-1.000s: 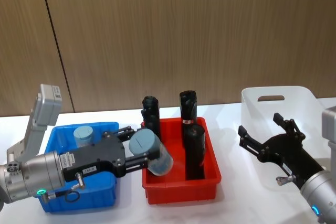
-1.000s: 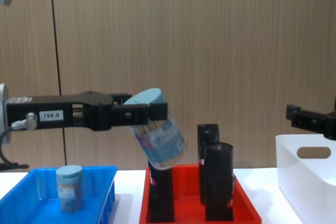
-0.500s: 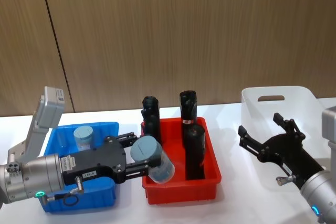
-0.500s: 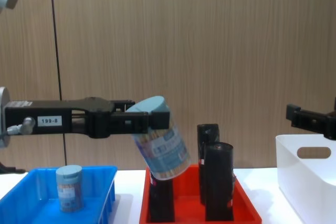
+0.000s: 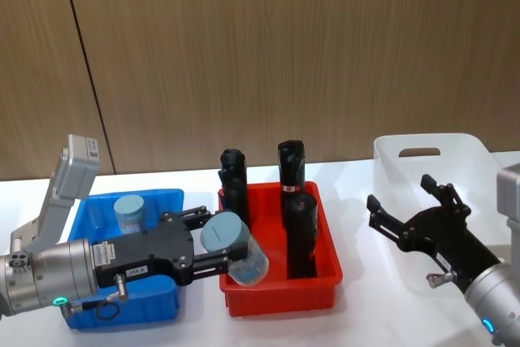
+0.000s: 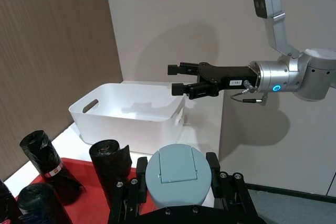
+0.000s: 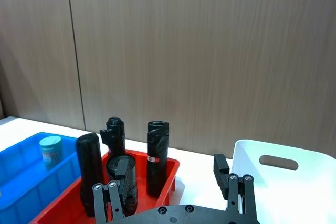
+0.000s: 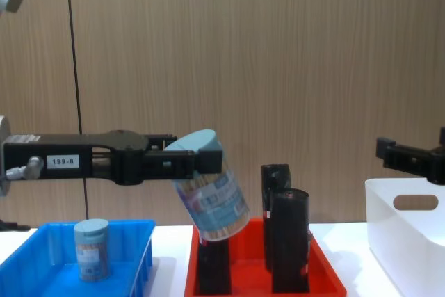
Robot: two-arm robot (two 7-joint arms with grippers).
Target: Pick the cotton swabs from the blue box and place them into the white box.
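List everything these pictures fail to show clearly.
- Chest view: label print on the held cotton swab tub is too small to read.
- Head view: the blue box has its near floor covered by the left end effector and arm.
- Head view: the white box interior is partly behind the open right end effector.
- Chest view: the right end effector is cut off by the edge.

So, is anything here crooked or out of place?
Only one thing: the cotton swab tub clamped in the left gripper hangs tilted in the air above the red tray, while the other tub stands upright in the blue box.
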